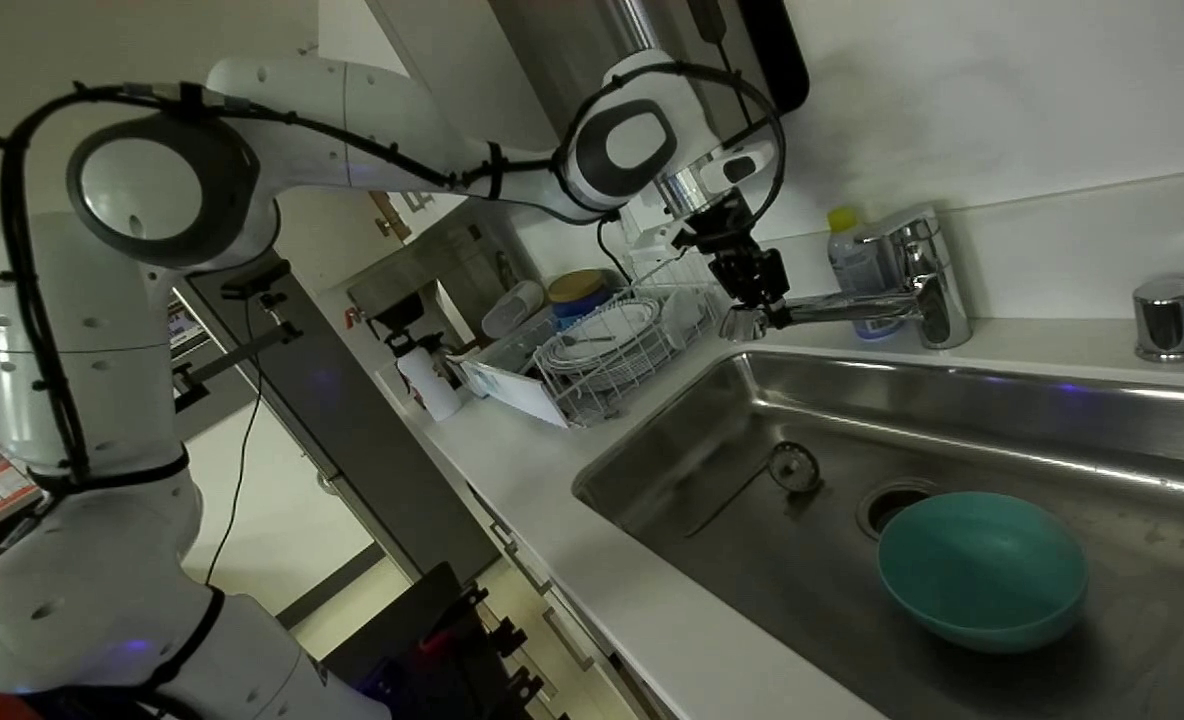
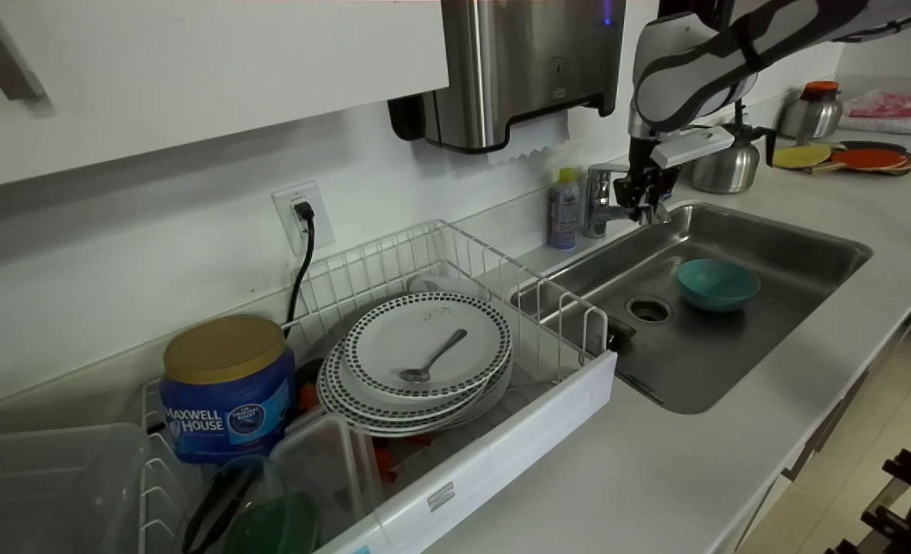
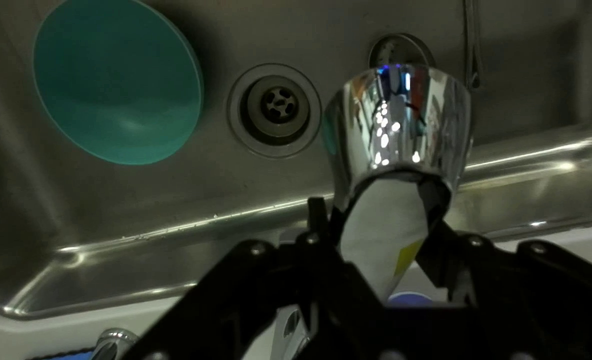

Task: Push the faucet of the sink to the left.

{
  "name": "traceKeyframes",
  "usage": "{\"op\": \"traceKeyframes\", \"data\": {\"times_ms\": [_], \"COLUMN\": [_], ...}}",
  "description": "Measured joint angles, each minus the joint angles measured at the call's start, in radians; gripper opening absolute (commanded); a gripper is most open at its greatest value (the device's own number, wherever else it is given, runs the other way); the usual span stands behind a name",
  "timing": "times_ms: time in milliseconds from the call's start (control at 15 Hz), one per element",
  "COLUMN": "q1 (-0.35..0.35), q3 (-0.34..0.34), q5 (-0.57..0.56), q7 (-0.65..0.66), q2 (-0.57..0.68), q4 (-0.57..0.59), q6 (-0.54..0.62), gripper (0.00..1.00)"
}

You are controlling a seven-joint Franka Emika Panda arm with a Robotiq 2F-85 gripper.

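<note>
- Fingers drawn in against the faucet, one each side just behind its tip, seemingly gripping it.
- The spout runs lengthwise from there to its base behind the sink.
- Dish rack, farther: the push probably heads that way, across the spout.

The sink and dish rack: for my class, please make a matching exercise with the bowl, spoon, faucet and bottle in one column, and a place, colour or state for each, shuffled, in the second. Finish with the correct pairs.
Column 1
1. Bowl
2. Spoon
3. Faucet
4. Bottle

Column 2
A. Lying on a patterned plate
B. Standing upright, with a yellow top
C. Chrome, with the gripper at one end of it
D. Teal, sitting in the sink

Right pairs: 1-D; 2-A; 3-C; 4-B
</note>
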Motion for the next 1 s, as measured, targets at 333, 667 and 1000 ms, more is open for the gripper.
{"op": "traceKeyframes", "data": {"times_ms": [333, 667, 1000], "q1": [0.013, 0.011, 0.005], "q3": [-0.003, -0.004, -0.004], "q5": [-0.009, -0.003, 0.018], "q7": [0.053, 0.051, 0.04], "q2": [0.006, 0.006, 0.005], "q4": [0.008, 0.008, 0.009], "q6": [0.0, 0.0, 0.0], "gripper": [0.18, 0.18, 0.18]}}
